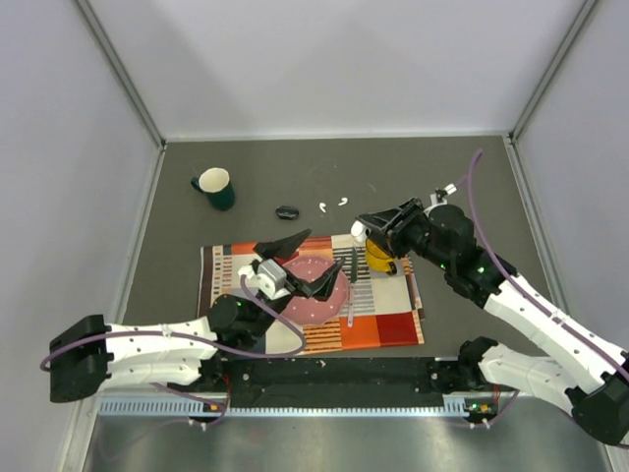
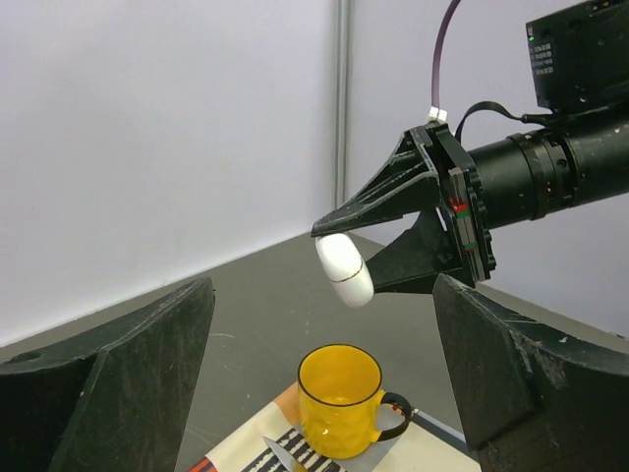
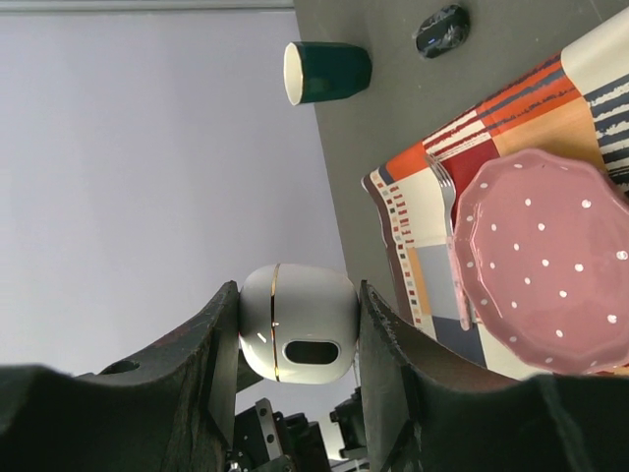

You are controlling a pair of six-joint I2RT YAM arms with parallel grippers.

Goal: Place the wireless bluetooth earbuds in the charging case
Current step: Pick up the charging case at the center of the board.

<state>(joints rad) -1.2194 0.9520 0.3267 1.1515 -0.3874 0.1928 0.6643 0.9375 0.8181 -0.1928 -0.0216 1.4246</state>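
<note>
The charging case, a white rounded box with a thin gold seam and a dark oval mark, is held in the air by my right gripper, which is shut on its two sides. In the left wrist view the case hangs just above and behind the yellow mug. Two tiny white earbuds lie on the grey table behind the placemat. My left gripper hovers open over the pink plate, facing the case, with nothing between its fingers.
A striped placemat carries the pink dotted plate, the yellow mug and cutlery. A dark green mug stands at the back left. A black oval object lies left of the earbuds. Grey walls enclose the table.
</note>
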